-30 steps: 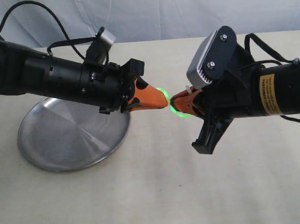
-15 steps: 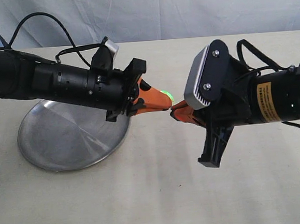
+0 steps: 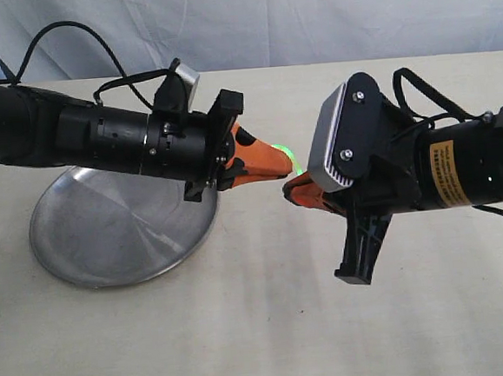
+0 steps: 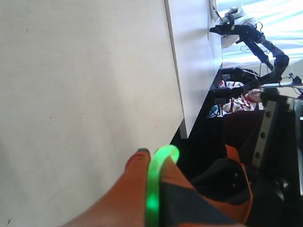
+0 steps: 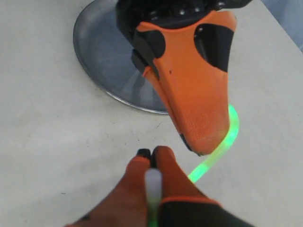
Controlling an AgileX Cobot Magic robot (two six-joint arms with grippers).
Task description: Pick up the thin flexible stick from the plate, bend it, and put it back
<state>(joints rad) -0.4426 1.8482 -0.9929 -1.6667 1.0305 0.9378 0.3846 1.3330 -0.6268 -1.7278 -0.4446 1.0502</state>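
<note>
The cream bench [image 3: 246,336] is mostly bare. The steel plate [image 3: 107,238] lies toward its left edge, about midway between the far and near edges, with nothing on it. Both arms meet over the middle of the bench, just off the plate's right rim, so the bending step looks to be in hand and well advanced. The left gripper [image 3: 278,166] has its orange fingers pressed together on one end of the stick [image 5: 221,143], and the right gripper [image 3: 290,191] is pinched tight on the other end. The two sets of tips are nearly touching. To finish well, I judge the tips should come no closer, since the curve is already tight and a kink or a slipped end seems the main risk. Both pinches should stay firm while the bend is eased. Then one side can release, and the other can carry the rod back toward the left edge and lower it flat inside the rim. The stick is held in the air above the bench. It is very thin and glows yellow-green, forming a short, tight arc around the left gripper's finger, with a pale end showing between the right gripper's tips.
</note>
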